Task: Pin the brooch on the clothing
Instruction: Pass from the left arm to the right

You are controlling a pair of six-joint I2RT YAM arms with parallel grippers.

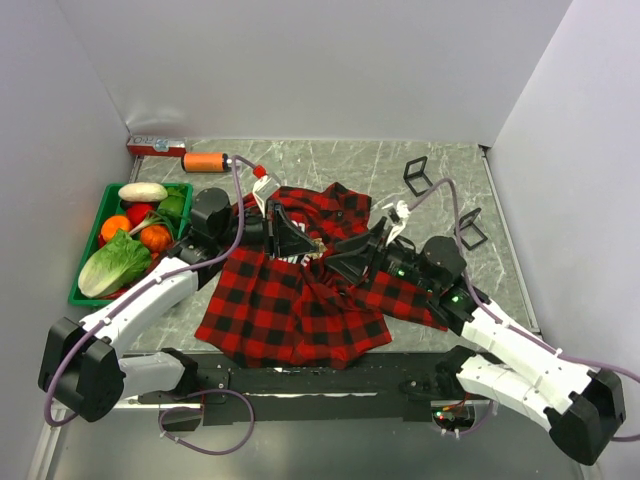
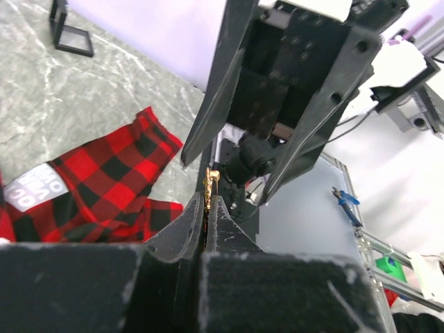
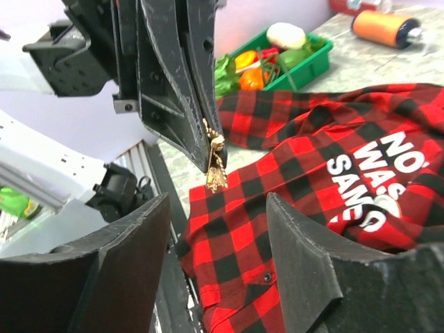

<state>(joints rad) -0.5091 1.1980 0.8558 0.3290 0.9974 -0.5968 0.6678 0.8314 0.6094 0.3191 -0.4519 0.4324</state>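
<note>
The left gripper [image 2: 208,205] is closed on the brooch [image 2: 211,182], pinching its lower part between the fingertips so that the gilt upper part stands proud of them. The right gripper [image 3: 218,205] is open, one finger on either side of the brooch and not touching it. The brooch is held in the air above the middle of the shirt [image 1: 290,310], clear of the cloth. Treat the brooch as small, light, rigid and slippery: metal on hard fingertips is likely to twist or drop out if the grip is off-centre. A second hold should go on the exposed body above the left fingertips, leaving the pin side free; the clasp itself is too small to make out. The shirt is soft and limp, lying rumpled across the table [image 1: 330,160] with its white lettering [image 3: 374,173] facing up. It will probably give way under a pushing pin, so take hold at a raised fold or an edge, where the cloth can be drawn taut. To the far left stands a green tray [image 1: 88,270] of vegetables, with an orange spool [image 1: 205,161] beyond it. Two black wire stands [image 1: 418,176] sit at the far right, well apart from the work.
</note>
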